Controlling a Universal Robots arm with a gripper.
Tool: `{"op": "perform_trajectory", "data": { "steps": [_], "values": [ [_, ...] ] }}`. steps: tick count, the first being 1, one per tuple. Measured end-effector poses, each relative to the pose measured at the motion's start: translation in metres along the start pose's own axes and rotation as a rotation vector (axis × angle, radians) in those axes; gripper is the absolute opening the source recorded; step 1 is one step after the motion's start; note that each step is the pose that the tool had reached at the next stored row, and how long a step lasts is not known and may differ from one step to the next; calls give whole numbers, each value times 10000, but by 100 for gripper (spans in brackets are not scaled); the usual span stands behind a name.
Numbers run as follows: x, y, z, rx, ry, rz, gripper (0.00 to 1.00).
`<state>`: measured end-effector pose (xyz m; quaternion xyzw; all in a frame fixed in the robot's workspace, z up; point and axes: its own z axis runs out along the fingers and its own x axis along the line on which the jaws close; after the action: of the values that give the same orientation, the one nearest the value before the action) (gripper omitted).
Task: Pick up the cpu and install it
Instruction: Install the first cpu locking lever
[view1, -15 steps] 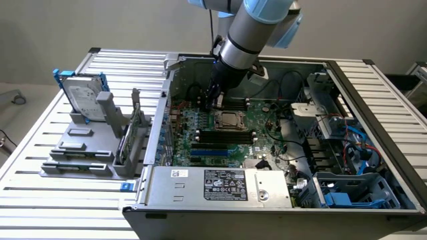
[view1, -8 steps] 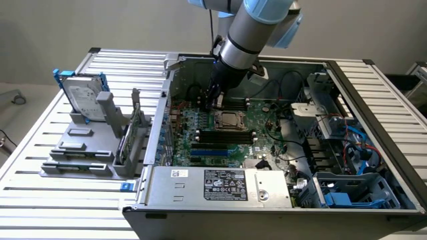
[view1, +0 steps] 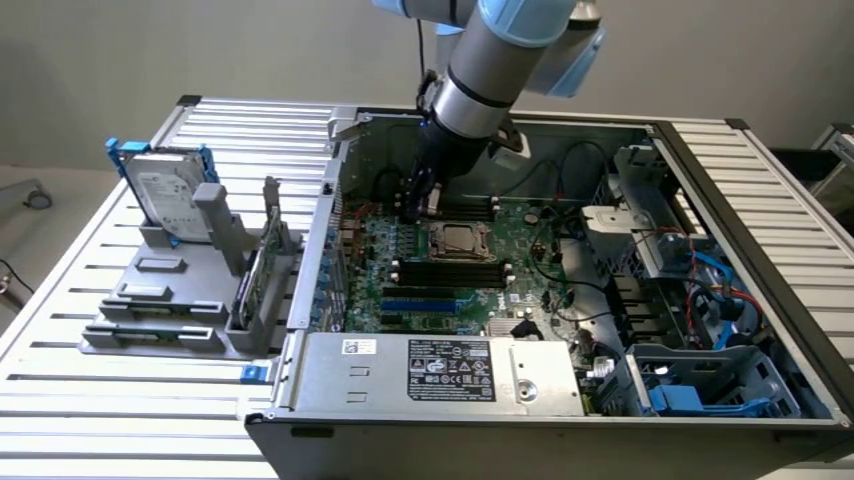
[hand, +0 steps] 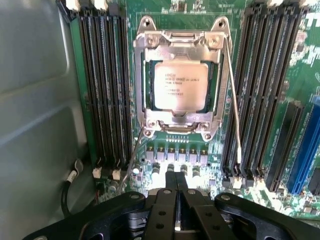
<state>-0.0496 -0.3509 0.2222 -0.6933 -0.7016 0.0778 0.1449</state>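
The gripper (hand: 177, 181), jaws pressed together and holding nothing, hangs low just beside the socket frame (hand: 141, 75), where the cpu (hand: 180, 86) already lies flat, so I judge that work here needs slow, square motion, clear of the thin retaining lever (hand: 233, 100)

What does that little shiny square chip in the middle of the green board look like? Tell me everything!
The cpu is a small flat square with a pale silver-grey metal top and faint dark lettering. It lies flat in the metal-framed socket on the green motherboard, between rows of dark memory slots. The socket's frame borders its edges. The shut gripper is apart from it, not touching.
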Motion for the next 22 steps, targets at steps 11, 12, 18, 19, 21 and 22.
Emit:
{"op": "perform_trajectory", "data": {
  "steps": [11, 12, 18, 19, 21, 22],
  "values": [
    [9, -151, -11, -137, 151, 439, 11],
    [9, -153, -16, -148, 179, 531, 11],
    [10, -157, -22, -208, 370, 1116, 11],
    [10, -157, -22, -216, 397, 1202, 11],
    [10, -158, -24, -230, 438, 1341, 11],
    [10, -158, -24, -237, 459, 1411, 11]
  ]
}}
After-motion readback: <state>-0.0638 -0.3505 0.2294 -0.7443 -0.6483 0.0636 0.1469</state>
